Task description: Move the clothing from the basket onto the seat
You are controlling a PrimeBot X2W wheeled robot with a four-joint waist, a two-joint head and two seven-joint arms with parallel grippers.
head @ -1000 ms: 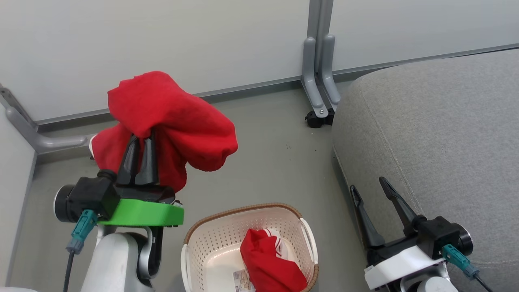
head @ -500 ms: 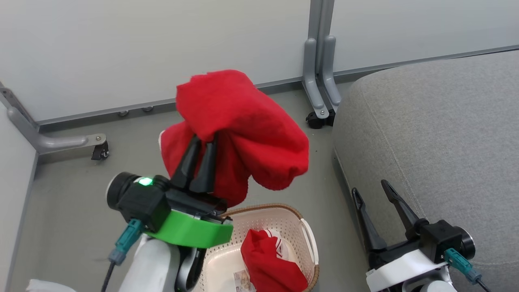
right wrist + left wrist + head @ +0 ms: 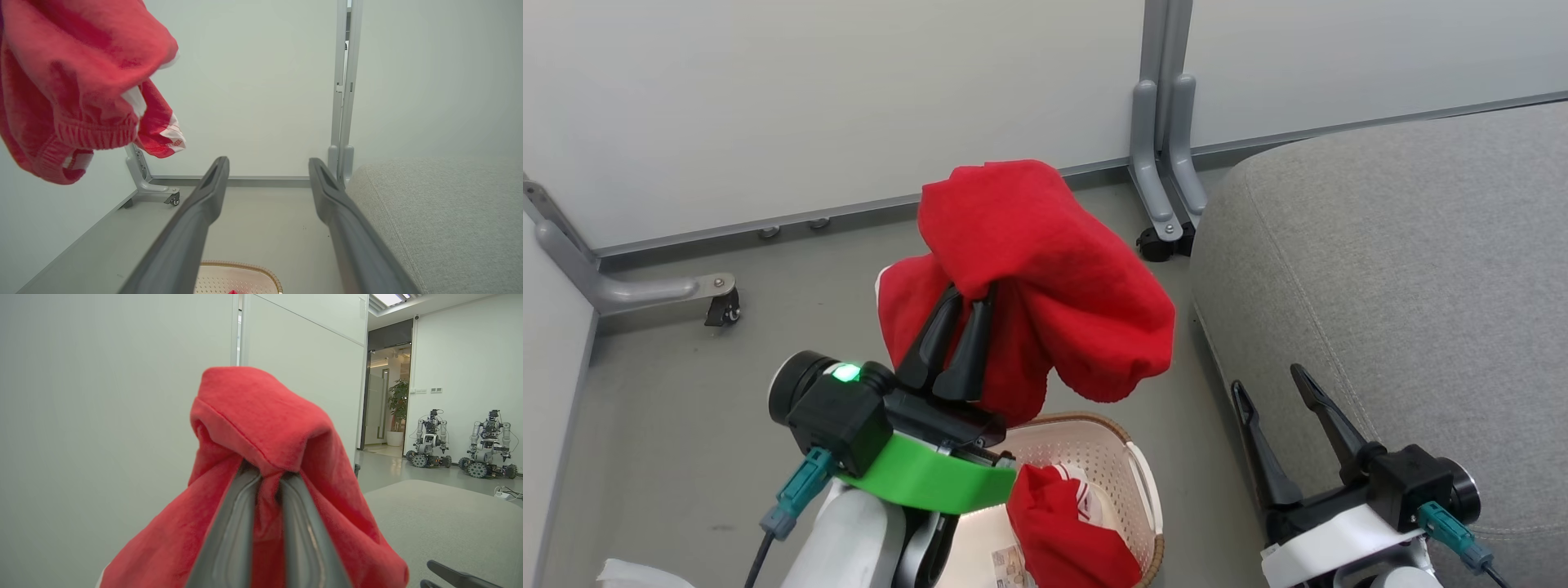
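Left gripper [image 3: 970, 304]: your fingers pinched one red garment [image 3: 1045, 269] high, so it hung clear of the basket [image 3: 1131, 457]
Right gripper [image 3: 1265, 376]: your fingers stood apart, bare, beside the seat [image 3: 1405, 245]

The grey floor [image 3: 686, 425] bears the basket [image 3: 1107, 474] beside the seat [image 3: 1380, 269].

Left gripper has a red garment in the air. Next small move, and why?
Probably swing the left gripper to the robot's right until it is over the seat, then open. It is shut on the red garment, which hangs above the floor and the basket, short of the cushion. The right gripper is open and holds nothing.
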